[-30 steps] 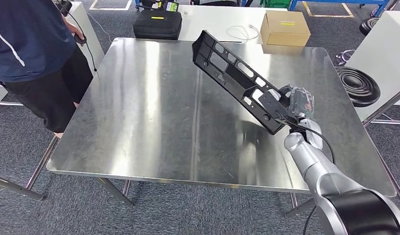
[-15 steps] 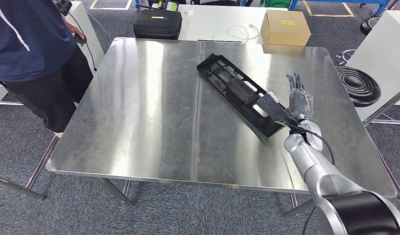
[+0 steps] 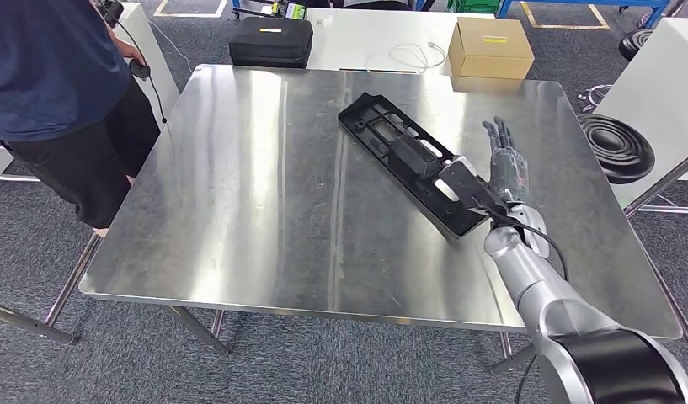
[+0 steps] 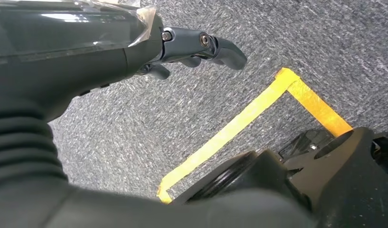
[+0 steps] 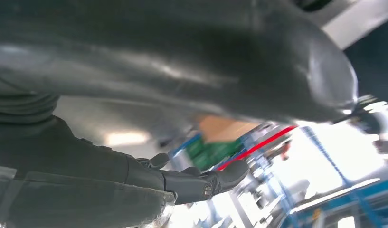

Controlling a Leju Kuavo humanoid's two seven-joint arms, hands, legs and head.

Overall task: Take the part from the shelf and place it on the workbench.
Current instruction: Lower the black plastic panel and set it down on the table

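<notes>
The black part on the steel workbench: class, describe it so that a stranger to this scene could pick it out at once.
Start at the steel workbench and look to its right half. There the black part lies flat and slantwise, its near end beside the robot's open right hand. It is long, narrow and ribbed with cutouts, unlike the boxy black case and cardboard box beyond.

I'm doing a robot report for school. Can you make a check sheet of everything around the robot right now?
Surface: steel workbench, shiny, scuffed.
Job's things: black part lies flat on the workbench, slanted, its near end by the right robot hand.
Clutter: nothing seen on the workbench.
Robot hands: right robot hand open, fingers straight, beside the part's near end, holding nothing. Left robot hand hangs over grey carpet, holding nothing.
Cables: black cable along the right wrist; white cable on the far white table.
Surroundings: cardboard box, black case, a person standing at the left, yellow floor tape.
</notes>
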